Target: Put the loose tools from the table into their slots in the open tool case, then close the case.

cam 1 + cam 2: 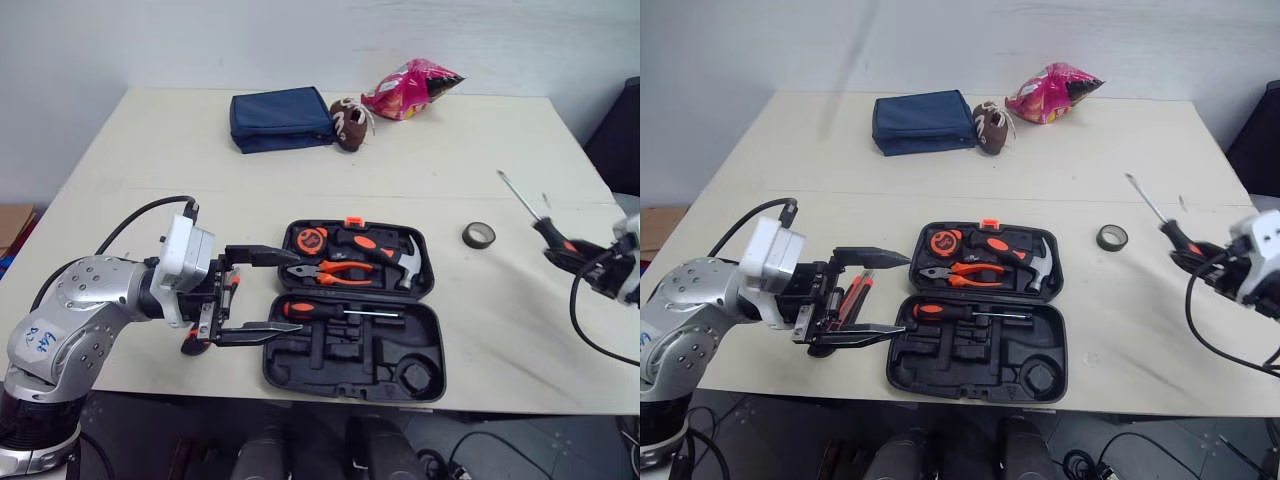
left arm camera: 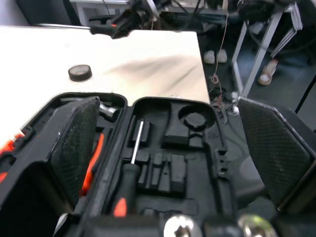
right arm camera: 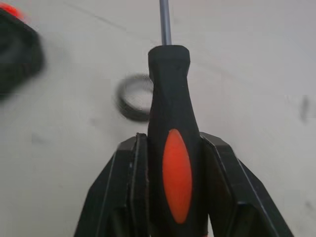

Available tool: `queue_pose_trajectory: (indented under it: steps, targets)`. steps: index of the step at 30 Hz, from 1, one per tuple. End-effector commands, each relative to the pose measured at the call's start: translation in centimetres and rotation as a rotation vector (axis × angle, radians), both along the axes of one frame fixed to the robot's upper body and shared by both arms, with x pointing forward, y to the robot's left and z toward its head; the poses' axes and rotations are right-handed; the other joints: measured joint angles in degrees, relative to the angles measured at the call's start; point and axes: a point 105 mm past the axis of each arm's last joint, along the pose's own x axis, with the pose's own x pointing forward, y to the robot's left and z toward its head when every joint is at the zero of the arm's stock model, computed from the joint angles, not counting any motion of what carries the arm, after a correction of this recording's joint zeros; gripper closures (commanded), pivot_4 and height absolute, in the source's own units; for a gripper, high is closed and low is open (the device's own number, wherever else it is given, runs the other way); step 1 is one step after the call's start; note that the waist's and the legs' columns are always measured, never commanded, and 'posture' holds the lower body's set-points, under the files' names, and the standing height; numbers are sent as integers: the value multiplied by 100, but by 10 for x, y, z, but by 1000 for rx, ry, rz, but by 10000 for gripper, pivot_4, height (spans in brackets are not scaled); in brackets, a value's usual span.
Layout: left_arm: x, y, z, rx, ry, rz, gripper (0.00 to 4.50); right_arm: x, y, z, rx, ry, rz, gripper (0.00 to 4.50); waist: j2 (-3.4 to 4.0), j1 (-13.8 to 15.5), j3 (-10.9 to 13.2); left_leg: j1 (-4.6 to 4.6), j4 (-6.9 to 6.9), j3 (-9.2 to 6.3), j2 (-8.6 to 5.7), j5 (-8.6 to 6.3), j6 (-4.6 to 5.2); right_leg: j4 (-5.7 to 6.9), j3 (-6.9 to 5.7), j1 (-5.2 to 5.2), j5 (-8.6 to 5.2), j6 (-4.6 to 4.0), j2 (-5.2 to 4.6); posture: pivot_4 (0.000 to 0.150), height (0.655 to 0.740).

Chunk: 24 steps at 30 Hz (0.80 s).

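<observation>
- Right end effector (image 3: 173, 143) clenched on screwdriver (image 1: 545, 232) handle, at worktop (image 1: 200, 150) right edge.
- Left end effector (image 1: 298, 292) released, at tool case (image 1: 340, 385) left end, near front edge.
- Judgement: align shaft with a free groove before lowering.

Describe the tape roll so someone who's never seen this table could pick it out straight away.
Find the open black tool case near the front of the pale table. On bare tabletop off its far right corner, between it and the screwdriver in the right gripper, lies the tape roll. It is the lone small dark ring, lying flat.
</observation>
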Motion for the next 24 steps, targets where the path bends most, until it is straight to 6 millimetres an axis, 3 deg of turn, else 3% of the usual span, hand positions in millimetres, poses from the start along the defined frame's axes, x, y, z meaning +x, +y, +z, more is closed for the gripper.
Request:
queue_pose_trajectory:
  steps: [1, 3, 5, 7, 16, 24]
  targets:
    - [-1, 4, -10, 38, -31, -22, 0, -17, 49, 17, -16, 47, 215, 34776, -1, 21, 0, -3, 0, -4, 1, 0, 0, -1, -3, -1, -1, -1, 0, 1500, 7400]
    - [-1, 5, -12, 46, -21, -24, 0, -30, 72, 14, -36, 117, 329, 34777, -4, 58, 2, -14, 1, -12, -1, -1, 2, -3, -6, -6, -1, -2, -3, 1500, 7400]
    - [-3, 6, -14, 45, 15, -26, 0, -55, 115, 3, -68, 248, 538, 34776, -3, 101, 2, -35, 9, -23, -6, -8, 14, -6, -15, -15, -1, -1, -13, 1500, 7400]
    - [-5, 8, -16, 39, 46, -17, 0, -73, 135, -8, -124, 322, 652, 34777, -4, 133, 2, -56, 15, -29, -6, -11, 19, -6, -18, -30, 0, -1, -18, 1500, 7400]
    - [-5, 19, -29, 63, 97, 84, 0, -69, 151, -49, -334, 316, 682, 34777, -12, 169, 6, -94, 42, -30, -15, -18, 31, -4, -32, -57, 3, 4, -33, 1500, 7400]
    - [-7, 17, -32, 64, 102, 97, 0, -59, 147, -61, -404, 316, 643, 34777, -13, 157, 6, -97, 42, -27, -12, -18, 31, 0, -31, -64, 3, 4, -30, 1500, 7400]
